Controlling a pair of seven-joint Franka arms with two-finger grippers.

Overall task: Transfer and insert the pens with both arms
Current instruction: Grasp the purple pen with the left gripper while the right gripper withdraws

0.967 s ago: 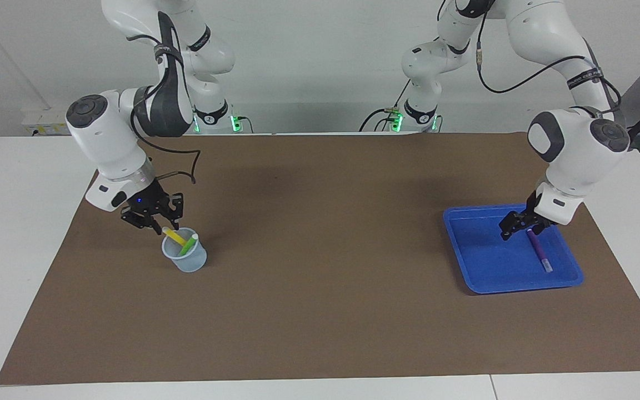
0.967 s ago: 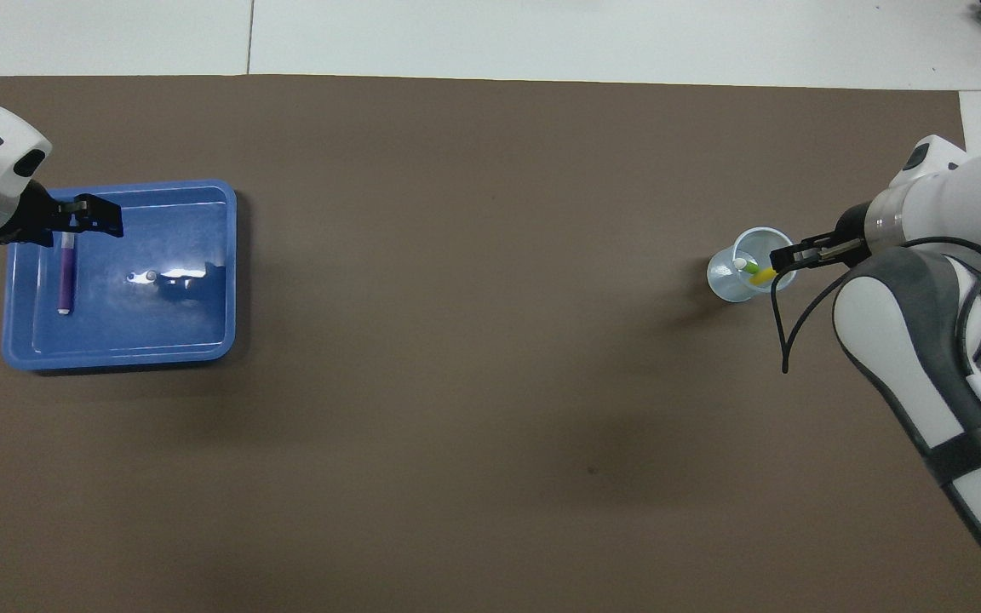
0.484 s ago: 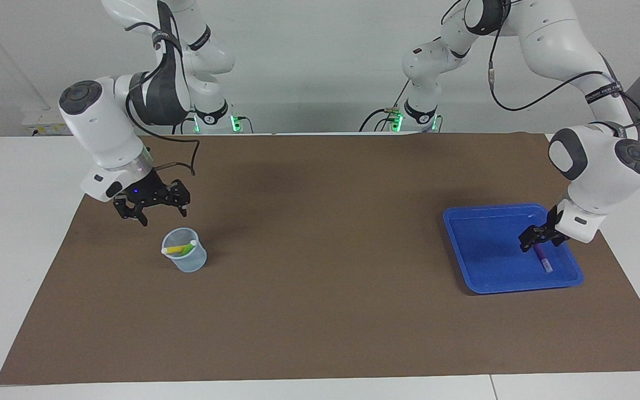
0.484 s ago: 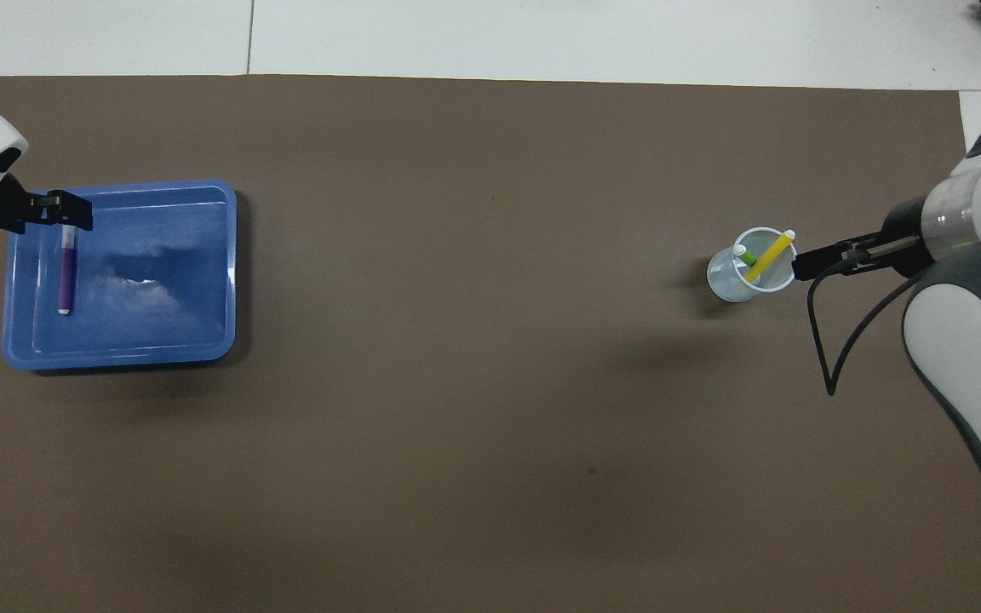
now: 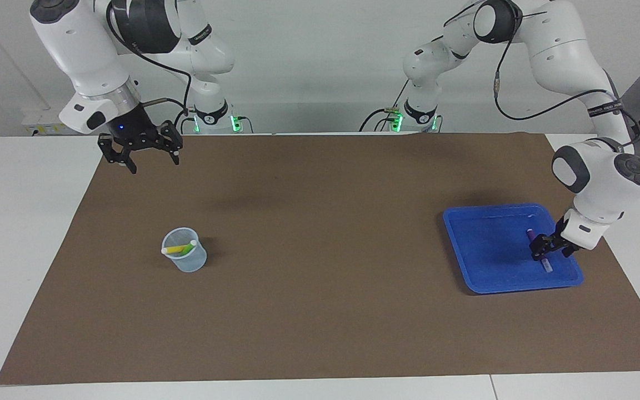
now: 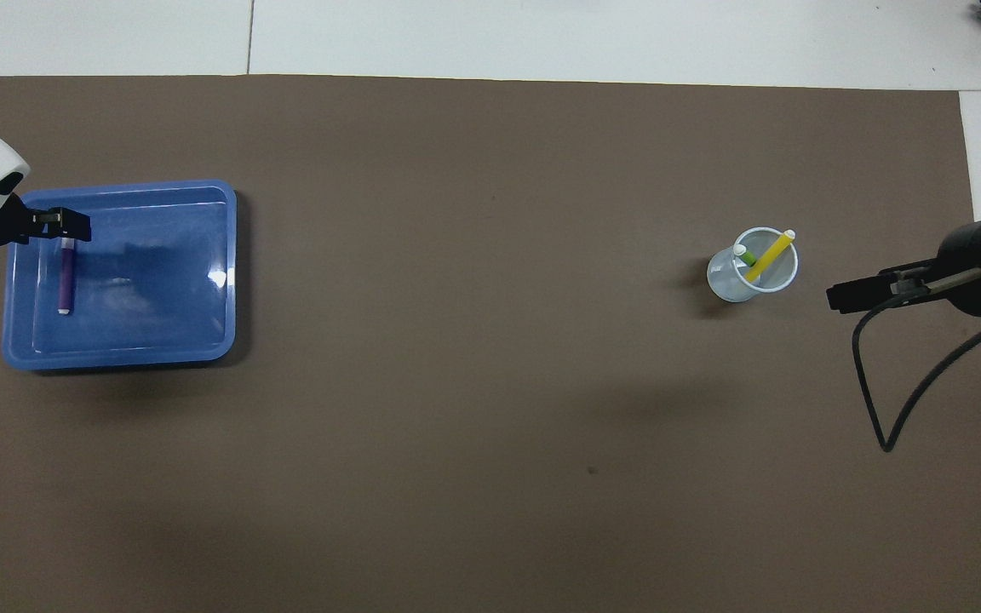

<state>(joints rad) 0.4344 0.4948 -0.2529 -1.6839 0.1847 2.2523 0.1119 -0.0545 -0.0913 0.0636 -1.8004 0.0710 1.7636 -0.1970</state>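
While the right gripper (image 5: pixel 149 156) hangs wide open, empty, above the mat (image 5: pixel 320 311), the left gripper (image 5: pixel 553 247) stands low in the tray (image 5: pixel 481 278), jaws spread astride the purple pen (image 6: pixel 65 277). The yellow pen (image 6: pixel 768 258) and green pen (image 6: pixel 747 256) lean in the cup (image 5: pixel 189 264).
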